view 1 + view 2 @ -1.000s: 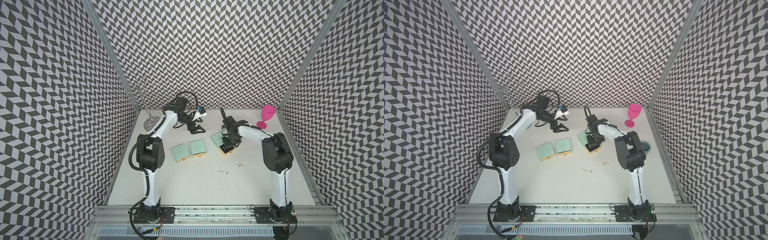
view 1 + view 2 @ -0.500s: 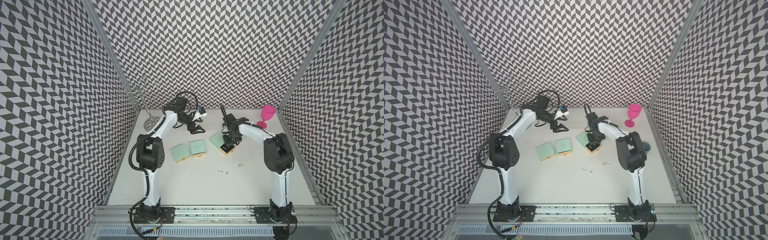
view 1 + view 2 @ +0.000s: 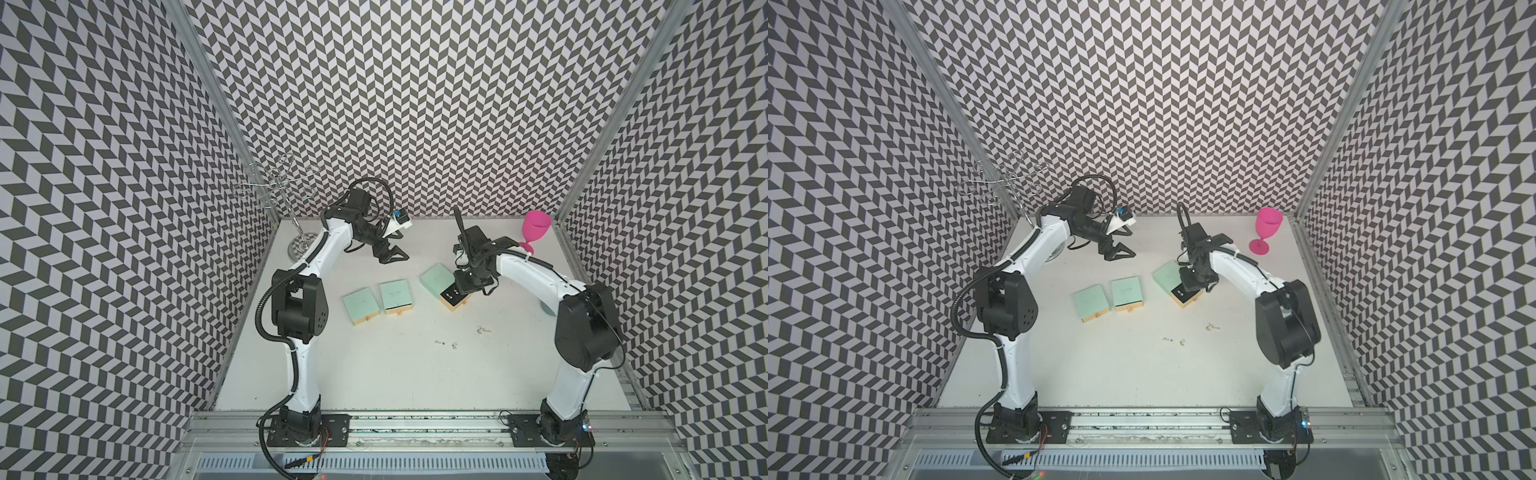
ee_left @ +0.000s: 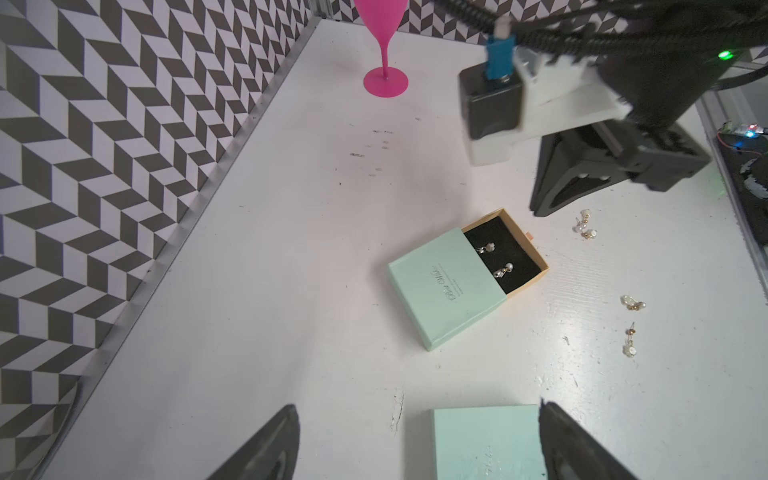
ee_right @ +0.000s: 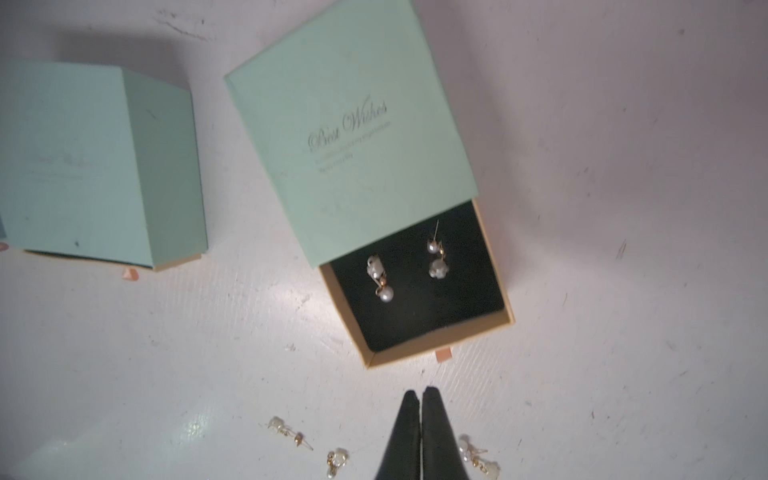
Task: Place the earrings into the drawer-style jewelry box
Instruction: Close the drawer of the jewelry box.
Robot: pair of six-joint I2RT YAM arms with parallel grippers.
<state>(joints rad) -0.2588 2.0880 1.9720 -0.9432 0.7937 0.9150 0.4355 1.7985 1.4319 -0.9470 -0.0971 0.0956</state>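
The drawer-style jewelry box (image 3: 433, 277) (image 5: 353, 124) is mint green, and its tan drawer (image 5: 419, 316) (image 4: 509, 253) is pulled out. On the drawer's black foam lie two pearl earrings (image 5: 380, 278) (image 4: 486, 248). More earrings (image 3: 484, 331) (image 3: 1168, 338) (image 5: 291, 432) lie loose on the white table. My right gripper (image 5: 417, 395) (image 3: 462, 291) is shut on nothing and hangs just past the drawer's front edge. Farther back, my left gripper (image 3: 395, 260) (image 4: 417, 407) is open and empty above the table.
Two closed mint boxes (image 3: 360, 305) (image 3: 395, 295) lie left of the open one. A pink goblet (image 3: 536, 227) (image 4: 384, 62) stands at the back right. A wire stand (image 3: 286, 195) fills the back left corner. Patterned walls enclose the table on three sides.
The right wrist has shifted slightly over the open drawer. The left arm has moved slightly.
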